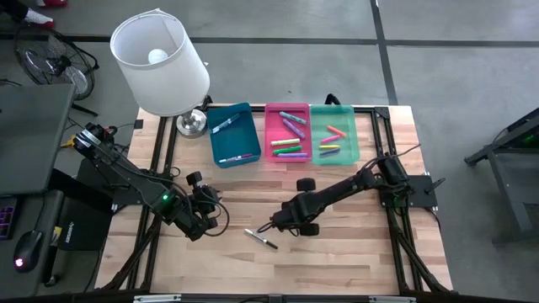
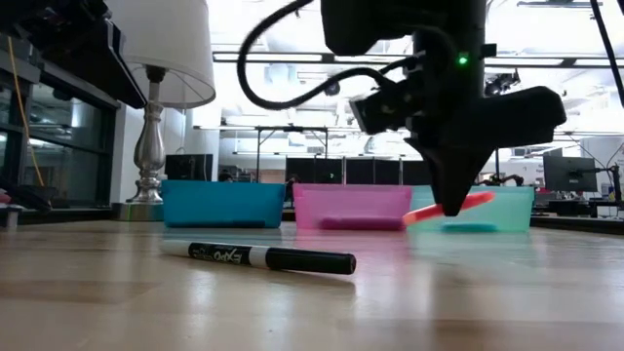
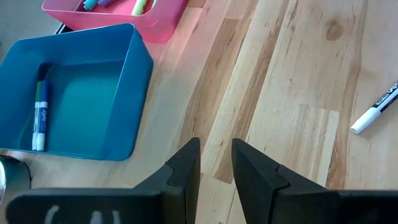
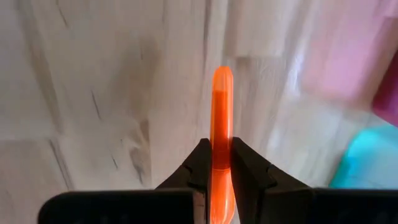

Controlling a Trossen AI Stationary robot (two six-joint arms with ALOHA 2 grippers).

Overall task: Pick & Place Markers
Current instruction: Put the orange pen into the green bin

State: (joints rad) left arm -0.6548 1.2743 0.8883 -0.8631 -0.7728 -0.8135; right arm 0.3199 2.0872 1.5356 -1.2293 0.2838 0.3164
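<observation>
My right gripper point(image 1: 280, 222) hangs over the table's middle, shut on an orange marker point(image 2: 478, 202) that is raised above the wood. A black-and-white marker point(image 1: 261, 239) lies flat on the table just to that gripper's left and nearer the front edge. My left gripper point(image 1: 207, 215) waits at the left, open, with bare wood between its fingers point(image 3: 186, 163). At the far side stand a blue tray point(image 1: 232, 135) with three markers point(image 3: 38, 115), a pink tray point(image 1: 288, 133) and a green tray point(image 1: 334, 133), the last two each with several markers. My right gripper pinches the orange marker's barrel point(image 4: 221, 134) between its two fingers, about at mid-length. The fingers come steeply from above and lie across the marker. The marker is lifted clear of the table, nearly level, with one end a little higher.
A white-shaded lamp point(image 1: 160, 63) stands at the far left corner, its metal base point(image 1: 192, 124) next to the blue tray. Bare wood lies between the grippers and the trays. The table's frame and cables run along both sides.
</observation>
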